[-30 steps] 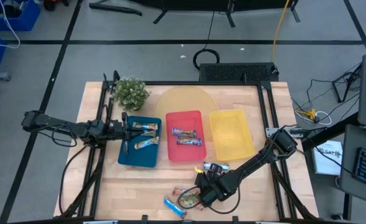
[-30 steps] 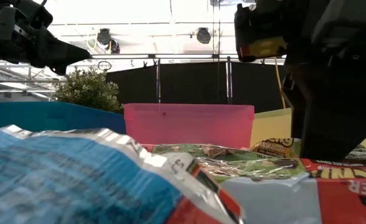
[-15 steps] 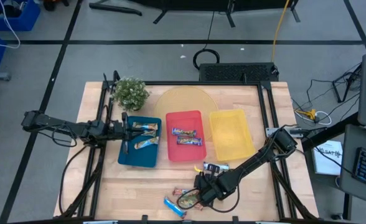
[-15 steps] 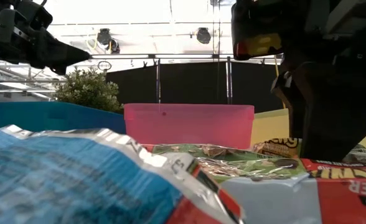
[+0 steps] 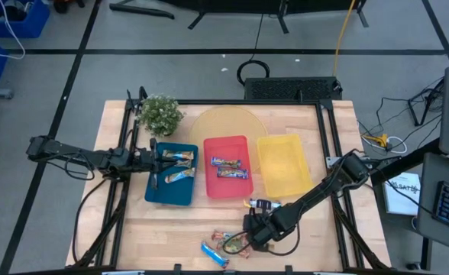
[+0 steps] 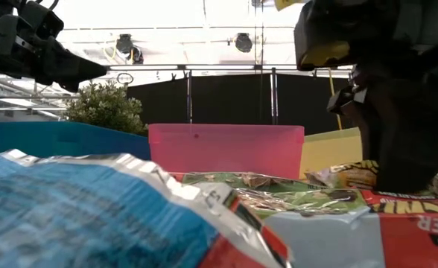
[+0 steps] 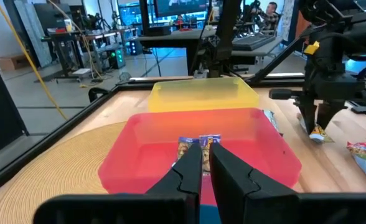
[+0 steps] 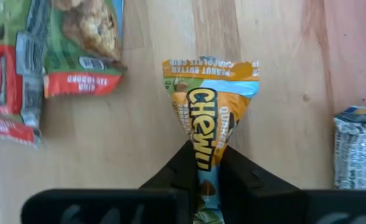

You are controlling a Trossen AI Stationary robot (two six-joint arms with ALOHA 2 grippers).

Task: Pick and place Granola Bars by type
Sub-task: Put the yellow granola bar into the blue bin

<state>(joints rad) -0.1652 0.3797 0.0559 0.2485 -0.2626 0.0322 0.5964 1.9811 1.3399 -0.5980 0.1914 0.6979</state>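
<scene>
Blue tray (image 5: 170,195), red tray (image 5: 226,189), yellow tray (image 5: 284,164), perhaps-artificial plant (image 5: 160,114).

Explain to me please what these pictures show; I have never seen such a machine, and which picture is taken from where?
Two robot arms work at a wooden table. One picture looks down from above, one looks level across the tabletop, and two come from cameras on the wrists. On the table stand a blue tray, a red tray and a yellow tray, with a small plant behind. Some granola bars lie in the blue and red trays; others lie loose near the front edge. The right gripper pinches one orange and blue bar there. The left gripper hangs over the blue tray, fingers nearly together, holding nothing.
</scene>
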